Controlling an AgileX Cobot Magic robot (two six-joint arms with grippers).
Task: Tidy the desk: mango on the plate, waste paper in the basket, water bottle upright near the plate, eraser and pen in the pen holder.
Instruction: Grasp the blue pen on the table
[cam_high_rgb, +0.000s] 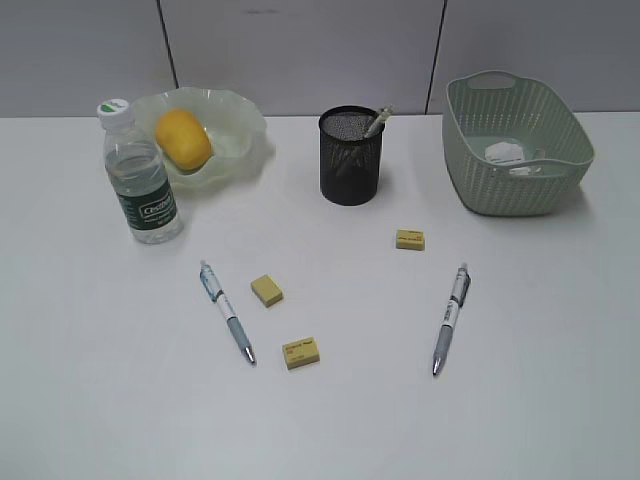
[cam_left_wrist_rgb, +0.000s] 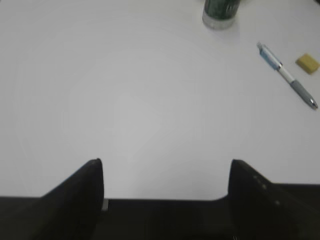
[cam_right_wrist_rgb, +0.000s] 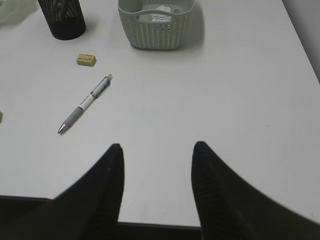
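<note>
Your left gripper (cam_left_wrist_rgb: 166, 182): fingers spread wide, nothing between them, over bare desk (cam_left_wrist_rgb: 140, 100). Your right gripper (cam_right_wrist_rgb: 157, 167): fingers apart, empty. Loose on the desk: two pens (cam_high_rgb: 228, 325) (cam_high_rgb: 451, 318), three erasers (cam_high_rgb: 266, 290) (cam_high_rgb: 302, 352) (cam_high_rgb: 410, 239). Mango (cam_high_rgb: 183, 138) on plate (cam_high_rgb: 240, 120); water bottle (cam_high_rgb: 139, 173) upright just beside it. Pen holder (cam_high_rgb: 351, 157) holds one pen. Waste paper (cam_high_rgb: 504, 152) in basket (cam_high_rgb: 520, 190).
</note>
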